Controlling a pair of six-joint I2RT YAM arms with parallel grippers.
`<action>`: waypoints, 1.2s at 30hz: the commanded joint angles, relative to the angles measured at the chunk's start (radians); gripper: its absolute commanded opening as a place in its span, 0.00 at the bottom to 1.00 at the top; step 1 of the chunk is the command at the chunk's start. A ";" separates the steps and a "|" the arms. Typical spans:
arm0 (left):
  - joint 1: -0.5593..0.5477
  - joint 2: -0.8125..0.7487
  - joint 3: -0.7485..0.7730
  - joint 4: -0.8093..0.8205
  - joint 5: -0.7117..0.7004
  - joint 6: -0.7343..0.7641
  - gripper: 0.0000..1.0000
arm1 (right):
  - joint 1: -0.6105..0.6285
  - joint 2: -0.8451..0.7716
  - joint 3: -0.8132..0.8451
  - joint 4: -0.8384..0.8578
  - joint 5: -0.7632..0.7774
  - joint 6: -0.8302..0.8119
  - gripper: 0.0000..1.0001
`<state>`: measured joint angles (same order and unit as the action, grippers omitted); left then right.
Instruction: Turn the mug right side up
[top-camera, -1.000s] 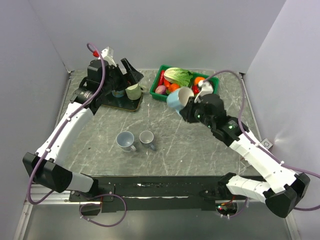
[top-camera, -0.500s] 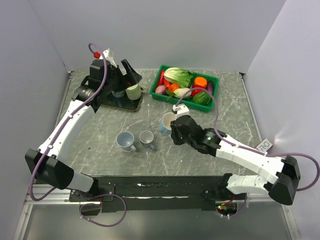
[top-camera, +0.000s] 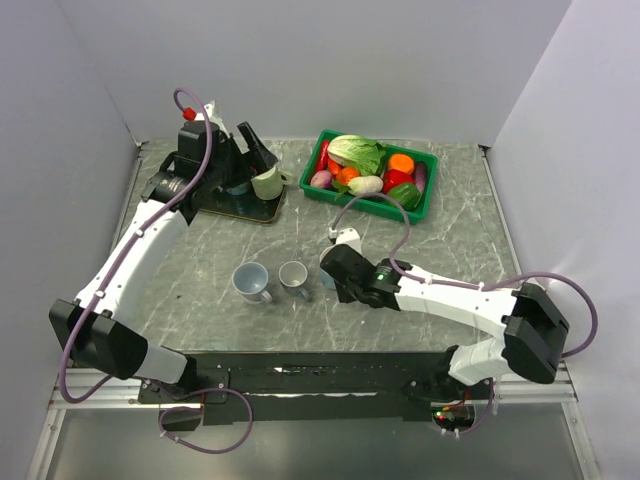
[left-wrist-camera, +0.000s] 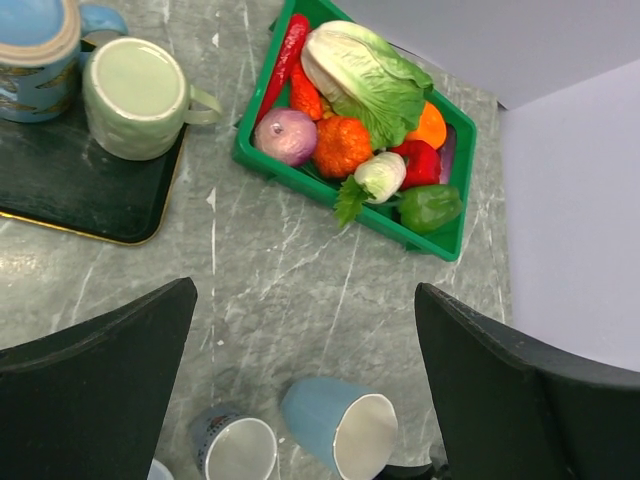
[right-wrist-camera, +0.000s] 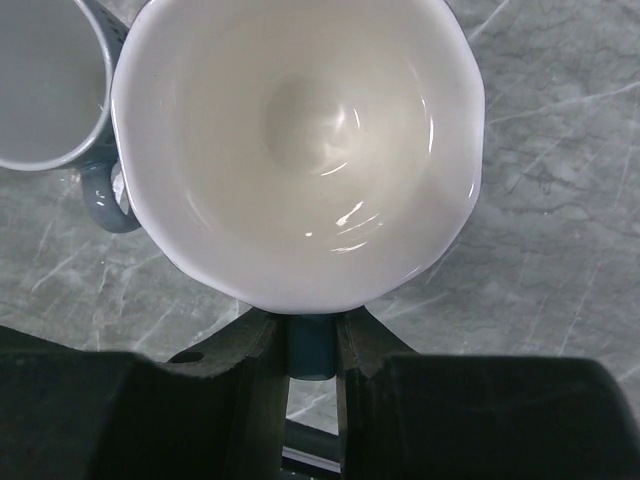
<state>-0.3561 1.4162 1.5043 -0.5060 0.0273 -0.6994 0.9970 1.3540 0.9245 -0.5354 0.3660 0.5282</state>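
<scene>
You have the blue mug (right-wrist-camera: 295, 150) low over the counter (left-wrist-camera: 300, 250), just beside a small grey mug (left-wrist-camera: 238, 447), mouth up but tilted. The right gripper (right-wrist-camera: 310, 345) is clamped on its handle. Levelling, setting down and releasing likely remain. The left gripper (left-wrist-camera: 305, 300) hangs wide open, empty.

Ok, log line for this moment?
right hand: shut on blue mug handle | mug: mouth up, beside grey mug | left hand: open, near tray

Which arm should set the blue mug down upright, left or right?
Right. The right claw is shut on the blue mug at its handle, low beside the two small mugs. The left claw is open, up near the tray, holding nothing.
</scene>
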 joint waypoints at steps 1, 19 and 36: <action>0.012 -0.048 0.010 -0.028 -0.024 0.021 0.96 | 0.020 0.043 0.085 0.071 0.065 0.059 0.00; 0.017 -0.056 -0.067 -0.043 -0.041 0.003 0.96 | 0.029 0.177 0.194 -0.052 0.033 0.141 0.05; 0.022 0.004 -0.033 -0.029 -0.053 0.009 0.96 | 0.077 0.123 0.163 -0.106 0.043 0.165 0.77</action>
<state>-0.3397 1.4063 1.4357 -0.5652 -0.0071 -0.6994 1.0607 1.5509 1.0679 -0.5907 0.3573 0.6571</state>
